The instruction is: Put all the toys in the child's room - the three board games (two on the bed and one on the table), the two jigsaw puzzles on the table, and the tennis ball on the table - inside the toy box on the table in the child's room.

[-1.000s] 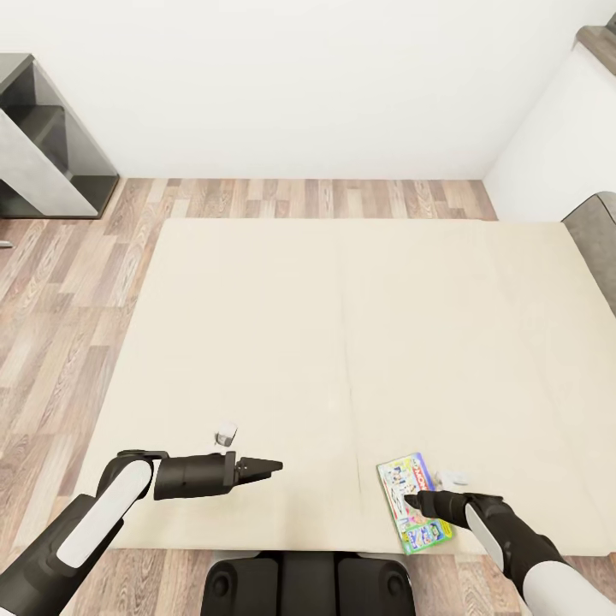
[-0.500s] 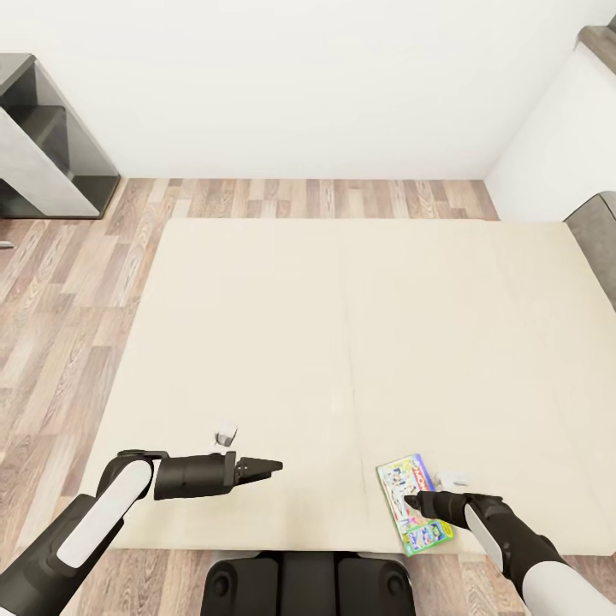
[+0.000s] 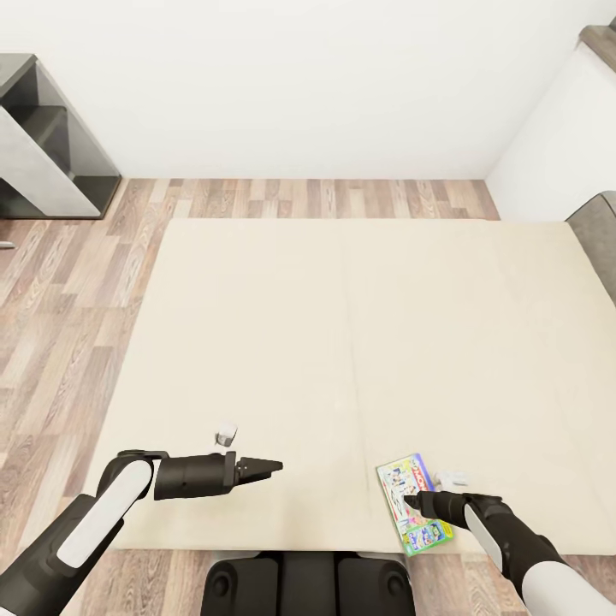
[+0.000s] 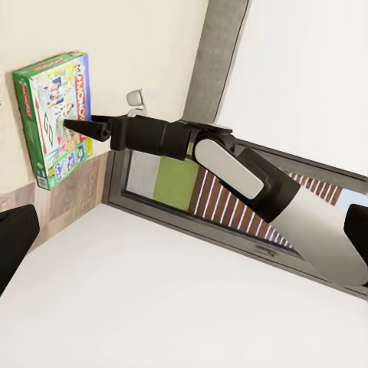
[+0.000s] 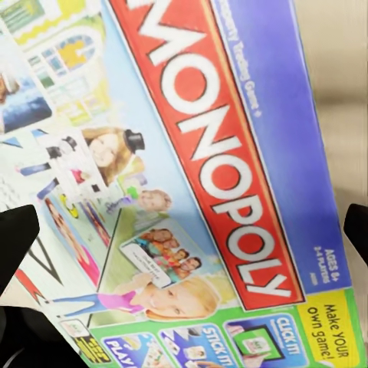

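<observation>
One board game (image 3: 413, 504), the Monopoly box, lies flat near the bed's (image 3: 342, 342) front edge, not yet lifted. Right gripper (image 3: 413, 500) sits over it, spread wide. Left gripper (image 3: 272, 467) hovers apart, grip unclear. Boxing-up remains.

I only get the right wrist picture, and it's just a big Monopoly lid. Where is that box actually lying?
Observer: The Monopoly box lies flat on the beige bed, close to the edge nearest the robot, on its right side.
Operator: So where's the claw compared with the box?
Observer: The right claw is over the middle of the box, pointing towards the robot's left. I cannot tell whether it touches the lid.
Operator: And the other arm?
Observer: The left claw hangs open and empty over bare mattress, well apart from the box.
</observation>
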Available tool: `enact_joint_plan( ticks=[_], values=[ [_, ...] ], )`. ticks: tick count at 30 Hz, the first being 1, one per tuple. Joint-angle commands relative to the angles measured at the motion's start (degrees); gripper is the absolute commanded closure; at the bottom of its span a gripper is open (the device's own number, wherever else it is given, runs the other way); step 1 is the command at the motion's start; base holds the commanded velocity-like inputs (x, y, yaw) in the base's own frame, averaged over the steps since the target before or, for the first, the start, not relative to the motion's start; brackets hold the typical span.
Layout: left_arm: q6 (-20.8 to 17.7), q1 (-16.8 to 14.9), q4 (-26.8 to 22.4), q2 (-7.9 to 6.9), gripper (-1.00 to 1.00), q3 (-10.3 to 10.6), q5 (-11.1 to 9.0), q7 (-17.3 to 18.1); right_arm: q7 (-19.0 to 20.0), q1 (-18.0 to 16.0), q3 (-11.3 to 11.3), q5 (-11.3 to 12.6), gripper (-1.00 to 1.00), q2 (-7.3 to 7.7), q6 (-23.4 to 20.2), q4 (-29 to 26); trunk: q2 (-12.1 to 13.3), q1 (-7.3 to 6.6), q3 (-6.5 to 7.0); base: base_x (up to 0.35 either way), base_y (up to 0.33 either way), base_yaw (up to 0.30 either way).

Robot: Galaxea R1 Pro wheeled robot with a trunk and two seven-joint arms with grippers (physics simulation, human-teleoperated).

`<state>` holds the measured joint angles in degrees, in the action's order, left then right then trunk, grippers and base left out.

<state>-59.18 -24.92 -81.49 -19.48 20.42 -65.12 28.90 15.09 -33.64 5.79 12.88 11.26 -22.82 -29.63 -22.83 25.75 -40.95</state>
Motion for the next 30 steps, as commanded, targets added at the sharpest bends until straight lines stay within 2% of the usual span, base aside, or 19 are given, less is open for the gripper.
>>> enact_joint_plan(
  ticks=[1, 30],
  values=[
    [-0.06, -0.05, 0.01, -0.03, -1.00, 0.06, 0.25, 0.37, -0.15, -0.01, 0.36, 0.61, -1.00, 0.08, -0.30, -0.09, -0.09, 0.03, -0.06, 0.000, 0.102, 0.000],
    [-0.06, -0.05, 0.01, -0.03, -1.00, 0.06, 0.25, 0.37, -0.23, -0.01, 0.36, 0.57, -1.00, -0.18, -0.21, -0.09, -0.09, 0.03, -0.06, 0.000, 0.167, 0.000]
  ],
)
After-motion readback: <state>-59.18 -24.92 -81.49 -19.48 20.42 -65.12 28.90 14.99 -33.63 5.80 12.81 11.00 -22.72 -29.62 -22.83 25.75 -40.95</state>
